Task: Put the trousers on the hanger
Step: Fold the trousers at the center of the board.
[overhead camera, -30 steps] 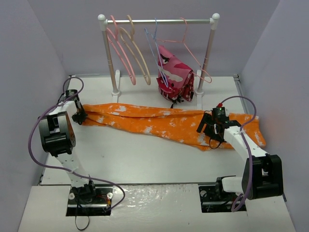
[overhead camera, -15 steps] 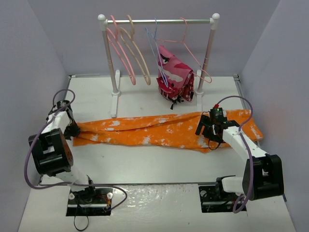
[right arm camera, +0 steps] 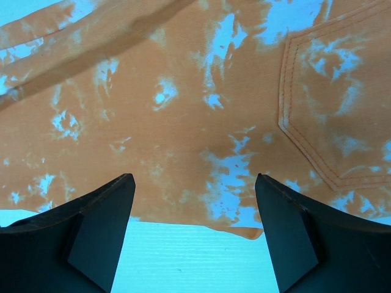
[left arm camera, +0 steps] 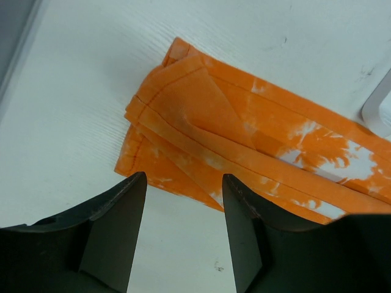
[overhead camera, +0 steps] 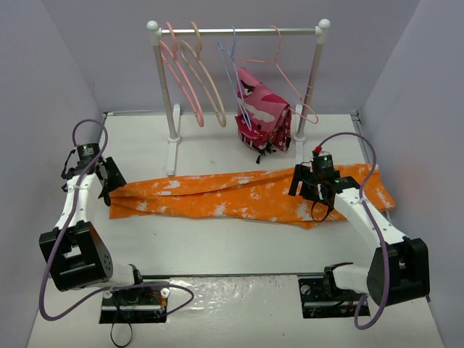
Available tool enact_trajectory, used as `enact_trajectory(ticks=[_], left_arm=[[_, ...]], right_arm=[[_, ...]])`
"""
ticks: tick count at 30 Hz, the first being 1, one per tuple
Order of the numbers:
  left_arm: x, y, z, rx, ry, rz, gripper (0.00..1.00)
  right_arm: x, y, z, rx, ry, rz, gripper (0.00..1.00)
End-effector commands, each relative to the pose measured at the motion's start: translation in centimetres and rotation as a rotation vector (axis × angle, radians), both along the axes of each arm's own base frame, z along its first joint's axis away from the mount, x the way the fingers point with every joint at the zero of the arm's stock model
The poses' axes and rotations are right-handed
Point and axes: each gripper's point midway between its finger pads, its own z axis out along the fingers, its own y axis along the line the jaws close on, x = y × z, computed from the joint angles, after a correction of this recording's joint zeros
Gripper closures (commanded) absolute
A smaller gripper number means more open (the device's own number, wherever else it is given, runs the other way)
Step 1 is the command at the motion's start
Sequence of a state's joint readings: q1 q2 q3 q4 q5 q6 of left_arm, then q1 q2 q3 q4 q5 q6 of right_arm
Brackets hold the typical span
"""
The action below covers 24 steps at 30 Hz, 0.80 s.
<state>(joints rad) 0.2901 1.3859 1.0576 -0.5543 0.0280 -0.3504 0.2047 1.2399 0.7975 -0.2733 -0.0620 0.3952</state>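
The orange trousers [overhead camera: 232,194] lie flat in a long band across the table. The bright pink hanger [overhead camera: 185,87] hangs at the left end of the rack rail, apart from both arms. My left gripper [overhead camera: 112,181] stands open just off the trousers' left end. In the left wrist view the folded hem [left arm camera: 201,122] lies ahead of the left gripper [left arm camera: 183,178], with bare table between the fingers. My right gripper [overhead camera: 308,190] hovers open over the right part. In the right wrist view the right gripper [right arm camera: 193,178] spans the cloth's near edge [right arm camera: 183,110], holding nothing.
A white rack [overhead camera: 239,31] stands at the back with a beige hanger [overhead camera: 210,87], a thin light-blue hanger [overhead camera: 230,69] and a pink-red camouflage garment [overhead camera: 262,112] on a thin pink hanger. A rack foot [left arm camera: 379,104] sits beyond the cloth. Grey walls close in on both sides.
The left gripper dragged the trousers' left end nearer, then opened and let it go, backing off to the left. The cloth now lies straighter. The right gripper shifted slightly, still open.
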Motion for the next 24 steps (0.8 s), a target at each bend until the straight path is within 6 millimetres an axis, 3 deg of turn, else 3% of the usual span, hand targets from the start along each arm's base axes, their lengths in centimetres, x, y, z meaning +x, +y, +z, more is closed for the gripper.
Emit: enact_trajectory(ticks=[1,9,16,20,24], left_arm=[[0.2,-1.2,-0.6,-0.094,-0.022,0.064,0.51],[3.6,-2.0,-3.8,-0.211,-0.053,0.106,0.51],[8.4,-1.4,-2.0,-0.245,-0.155,0.109,0.51],[12.2,-1.5,-1.8,-0.282,-0.180,0.100,0.51],[15.9,-2.2,-0.3,-0.300,-0.224,0.074,0.51]], right_arm=[[0.8,0.9,2.1,0.028,-0.083,0.047,0.23],[0.6,1.4,1.9,0.052,-0.082,0.068,0.23],[0.5,1.2,1.6,0.043,-0.079,0.059,0.23],[0.6,1.0,1.3,0.032,-0.070,0.052,0.23],[0.8,0.9,1.3,0.028,-0.068,0.049,0.23]])
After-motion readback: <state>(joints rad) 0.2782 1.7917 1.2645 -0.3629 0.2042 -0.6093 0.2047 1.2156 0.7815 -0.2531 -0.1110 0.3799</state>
